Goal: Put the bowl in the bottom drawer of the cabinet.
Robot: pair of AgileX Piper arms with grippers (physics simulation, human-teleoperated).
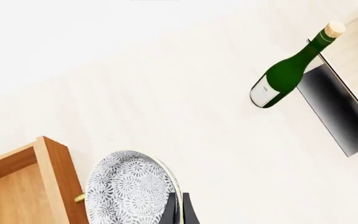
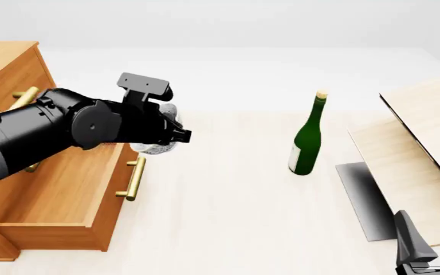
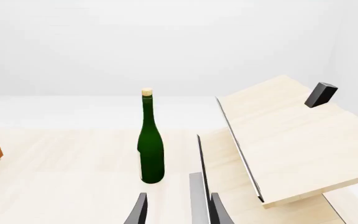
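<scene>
Speckled white-grey, the bowl (image 1: 131,189) sat pinched on its rim in the left gripper (image 1: 180,210), and what a grip that was: dark fingers (image 1: 168,211) clamped on the edge, the bowl turned up on its side. From the front, the bowl (image 2: 157,148) showed only in part behind the black left arm (image 2: 67,129), raised off the table (image 2: 228,206) and hanging just off the front of the cabinet (image 2: 6,69) at the table's left edge. Below it the bottom drawer (image 2: 67,200) stood pulled out, open box facing up, brass handle (image 2: 134,179) on its front. The bowl hung by that front edge, above the handle end; whether it was over the box proper could not be told.

Over near the table's middle stood a green wine bottle (image 2: 307,137), upright, corked, well apart from the bowl. Pale wooden boards (image 2: 419,143) leaned at the right edge. Down at the near right corner the right gripper (image 2: 426,235) waited with its jaws parted, nothing between them, and the wrist view showed its fingers (image 3: 140,210) aimed toward the bottle (image 3: 150,144).
</scene>
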